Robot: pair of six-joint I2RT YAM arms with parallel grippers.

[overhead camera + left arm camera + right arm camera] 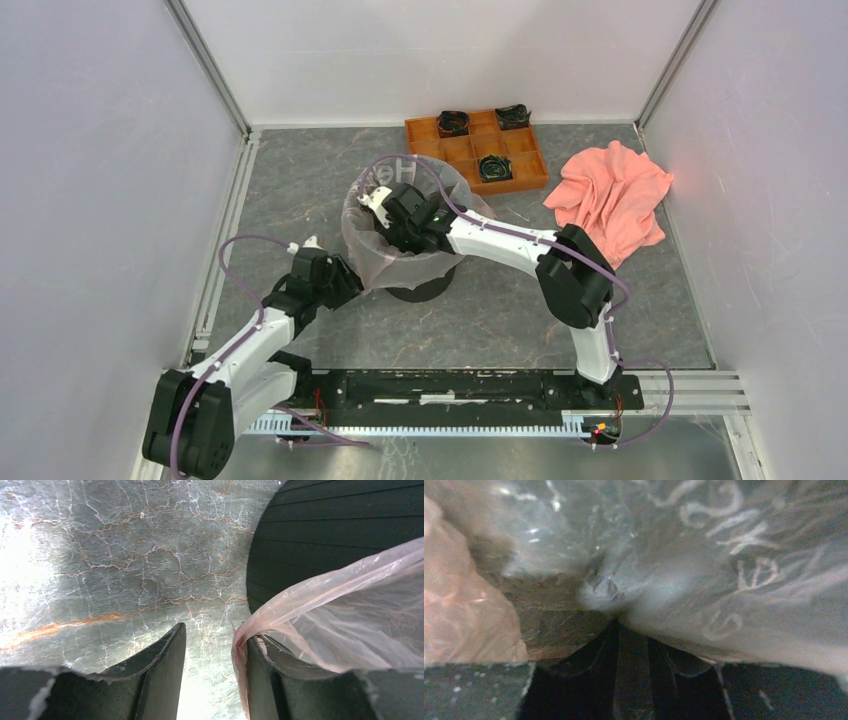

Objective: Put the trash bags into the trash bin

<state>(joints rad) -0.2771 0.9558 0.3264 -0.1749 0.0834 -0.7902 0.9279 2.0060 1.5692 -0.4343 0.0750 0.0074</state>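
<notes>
Trash bin: I have the black trash bin [428,291] standing upright mid-table, right in front of both arms.
Trash bag: the pale pink trash bag [364,256] is draped over the bin's mouth. Its film sags inside and a loose skirt hangs down the outside wall on my left.
Right gripper: the right gripper [384,204] is down inside the bin's mouth, nose into the film.
Right jaws: on the right wrist view they stand narrow, with film puckered just above the tips [631,635]. I can't tell whether they have actually pinched it.
Left gripper: the left gripper [338,280] sits low at the bin's left flank, pointed at it.
Left jaws: parted, with bare table [100,570] showing through the gap. Nothing is clamped. The bag's edge runs down the inner face of the bin-side finger [270,680] and film lies over its top.
Key relation: the hanging skirt lies on the bin side of my left jaws, its edge just inside the gap against the bin-side finger. The skirt runs down along the bin wall [340,525].
Nearer arm: left for the outside skirt, right for everything inside the rim.
My read: the bag is partly in. My guess is the left has to shift toward the bin to get more of the edge between its fingers.
</notes>
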